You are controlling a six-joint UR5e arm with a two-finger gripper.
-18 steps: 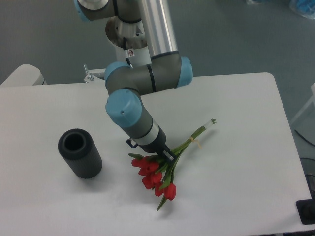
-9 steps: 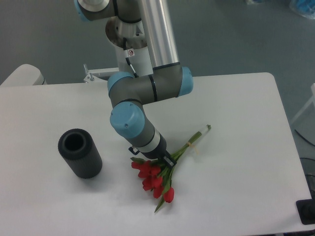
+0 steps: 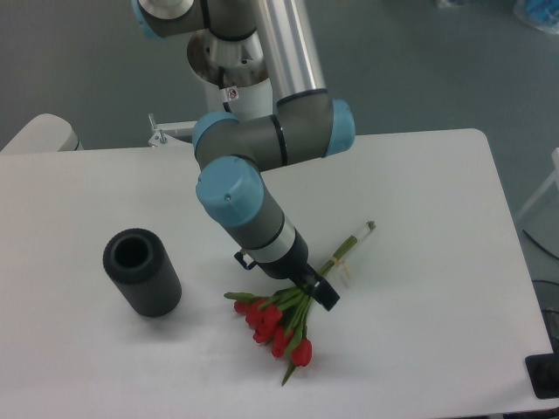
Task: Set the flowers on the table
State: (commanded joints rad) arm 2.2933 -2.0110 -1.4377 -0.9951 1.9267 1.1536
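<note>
The flowers (image 3: pixel 278 325), red tulips with green leaves, lie flat on the white table (image 3: pixel 437 218). Their long stems (image 3: pixel 342 253) point up and to the right, with a pale band around them. My gripper (image 3: pixel 319 292) hangs just above the stems where they meet the leaves. One black finger (image 3: pixel 326 296) shows beside the stems. The other finger is hidden behind the wrist. The jaws look open and the bunch rests on the table on its own.
A dark grey hollow cylinder (image 3: pixel 142 271) lies on the table to the left of the flowers. The arm's base (image 3: pixel 229 65) stands at the table's back edge. The table's front edge runs just below the tulip heads.
The bunch came down onto the table and stopped moving. My gripper shifted right and slightly down along the stems while the stem tip stayed put.
</note>
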